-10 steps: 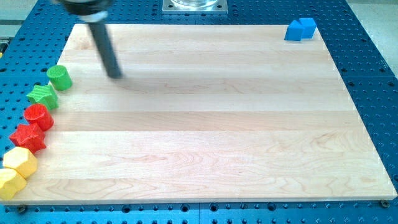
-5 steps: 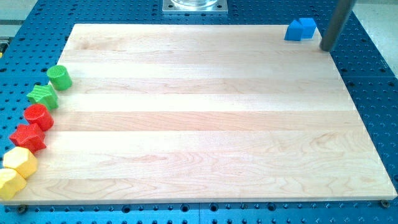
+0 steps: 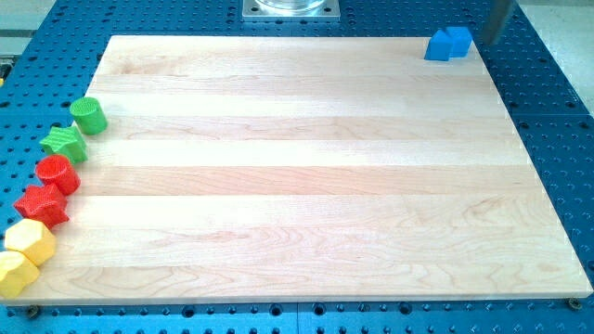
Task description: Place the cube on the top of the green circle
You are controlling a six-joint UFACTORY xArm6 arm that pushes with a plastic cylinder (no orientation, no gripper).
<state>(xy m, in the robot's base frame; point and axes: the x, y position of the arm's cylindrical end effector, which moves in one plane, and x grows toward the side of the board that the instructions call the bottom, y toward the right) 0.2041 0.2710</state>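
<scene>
The blue cube sits at the board's top right corner, touching a second blue block on its left. The green circle stands at the board's left edge, far across from the cube. My rod comes down at the view's top right, and my tip is just to the right of the blue cube, a small gap apart, at or past the board's right edge.
Below the green circle, along the left edge, lie a green star, a red cylinder, a red star, a yellow hexagon and another yellow block. The wooden board rests on a blue perforated table.
My tip swept from near the green circle at the upper left across to the top right, then moved a little up beside the blue cube. No block has moved.
</scene>
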